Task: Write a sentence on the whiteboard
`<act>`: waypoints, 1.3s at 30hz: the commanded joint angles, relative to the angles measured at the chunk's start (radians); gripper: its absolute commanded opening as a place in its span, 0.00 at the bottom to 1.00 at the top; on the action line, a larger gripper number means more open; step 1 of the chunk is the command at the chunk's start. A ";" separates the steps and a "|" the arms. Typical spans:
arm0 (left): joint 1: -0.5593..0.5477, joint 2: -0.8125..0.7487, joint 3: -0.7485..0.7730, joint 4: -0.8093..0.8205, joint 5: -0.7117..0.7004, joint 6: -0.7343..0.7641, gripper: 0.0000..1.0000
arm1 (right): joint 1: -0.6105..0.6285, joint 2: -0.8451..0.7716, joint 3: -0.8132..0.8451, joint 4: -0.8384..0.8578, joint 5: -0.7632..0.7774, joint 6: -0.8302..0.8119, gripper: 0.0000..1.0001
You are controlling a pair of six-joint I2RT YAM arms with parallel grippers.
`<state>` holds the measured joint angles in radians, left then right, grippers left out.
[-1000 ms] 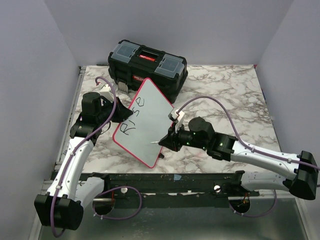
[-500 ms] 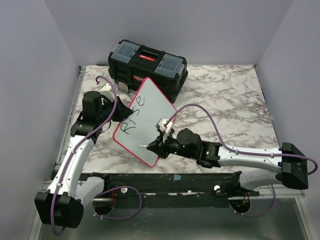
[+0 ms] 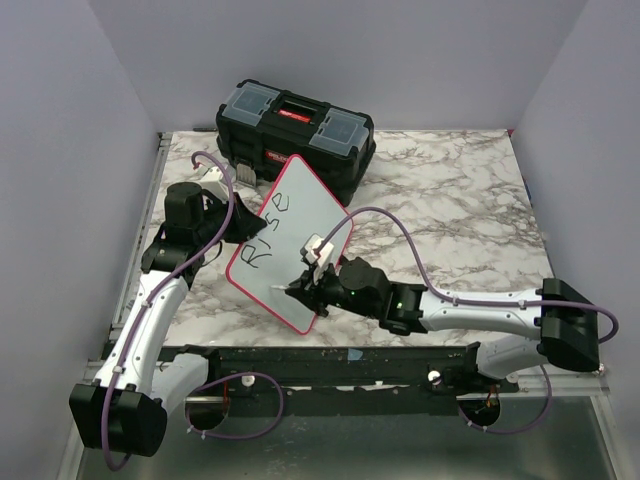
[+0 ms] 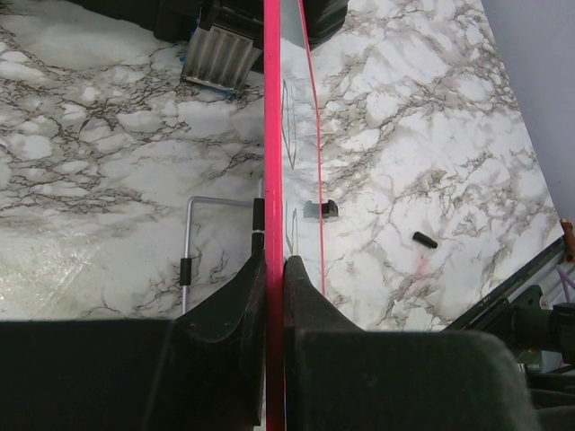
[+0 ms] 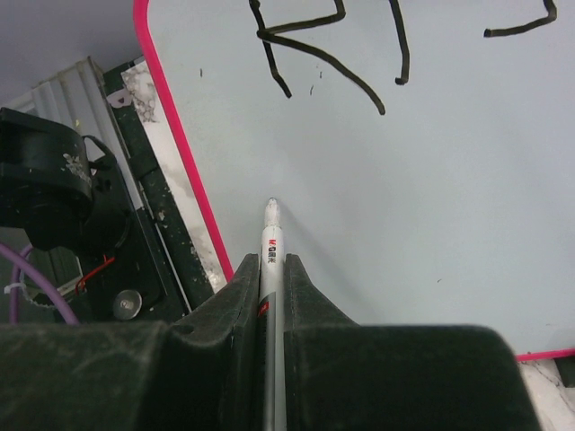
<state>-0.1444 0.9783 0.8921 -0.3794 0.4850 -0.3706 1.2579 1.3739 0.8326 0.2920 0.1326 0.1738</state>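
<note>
Left gripper [image 4: 274, 262] clamped the board [image 3: 312, 232] by its rim, tilted, mid-table. Right gripper [image 5: 269, 262] pinched the pen [image 5: 271, 229], tip at the board's 6 o'clock. The writing [image 3: 269, 228] sat at 10 o'clock, so the next word probably needed light, even pressure.

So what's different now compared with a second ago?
The right hand, gripping the marker, slid left over the whiteboard toward its near-left rim, its arm stretching out. Nothing was picked up or released. The left hand still clamps the board's edge, and the writing is unchanged.
</note>
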 commanded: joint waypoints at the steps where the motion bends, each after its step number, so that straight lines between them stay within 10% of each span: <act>1: -0.012 0.003 0.005 -0.024 -0.047 0.090 0.00 | 0.010 0.024 0.048 0.038 0.047 -0.014 0.01; 39: -0.020 0.003 0.008 -0.027 -0.049 0.091 0.00 | 0.057 0.052 -0.018 -0.001 0.002 0.028 0.01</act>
<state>-0.1463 0.9787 0.8921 -0.3824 0.4709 -0.3687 1.3037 1.4254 0.8574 0.3107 0.1410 0.1833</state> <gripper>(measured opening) 0.089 0.123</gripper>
